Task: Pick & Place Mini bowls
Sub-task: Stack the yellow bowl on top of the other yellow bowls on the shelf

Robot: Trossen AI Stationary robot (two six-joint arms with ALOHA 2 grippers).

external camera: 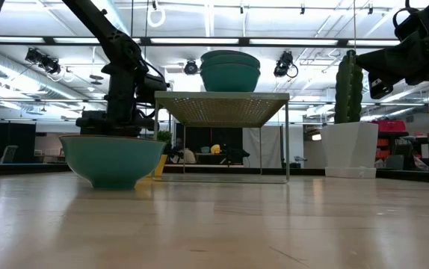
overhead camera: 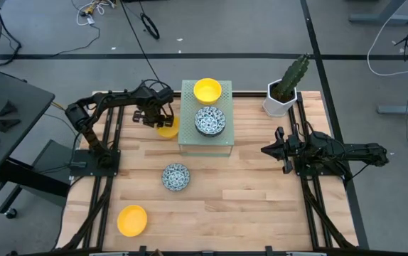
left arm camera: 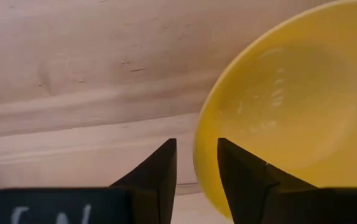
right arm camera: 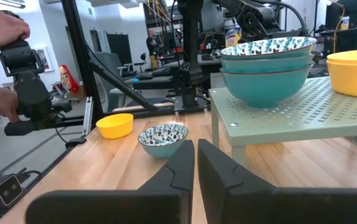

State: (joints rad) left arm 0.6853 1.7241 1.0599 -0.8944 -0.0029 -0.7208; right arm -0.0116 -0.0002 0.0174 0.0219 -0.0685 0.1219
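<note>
A yellow mini bowl (overhead camera: 168,131) rests on its base on the wooden table, just left of the green perforated stand (overhead camera: 190,146). My left gripper (overhead camera: 158,122) points down over it, open. In the left wrist view its fingertips (left arm camera: 197,144) stand on either side of the bowl's near rim (left arm camera: 203,130). The stand carries another yellow bowl (overhead camera: 207,90) and a stack of blue-patterned bowls (overhead camera: 210,121). One blue-patterned bowl (overhead camera: 175,176) and one yellow bowl (overhead camera: 131,220) sit on the table nearer the front. My right gripper (overhead camera: 264,150) waits shut at the right, level, holding nothing. My left gripper comes from above with one finger (left arm camera: 247,180) inside the yellow bowl and the other (left arm camera: 157,177) outside its rim. A strip of bare wood shows between the outer finger and the rim. Whether the inner finger touches the bowl's wall, I cannot tell.
A white hexagonal pot with a cactus (overhead camera: 283,96) stands at the table's far right corner. Beyond the table's front edge a person's hands (right arm camera: 4,28) hold a dark device. Open tabletop lies between the stand and the front edge.
</note>
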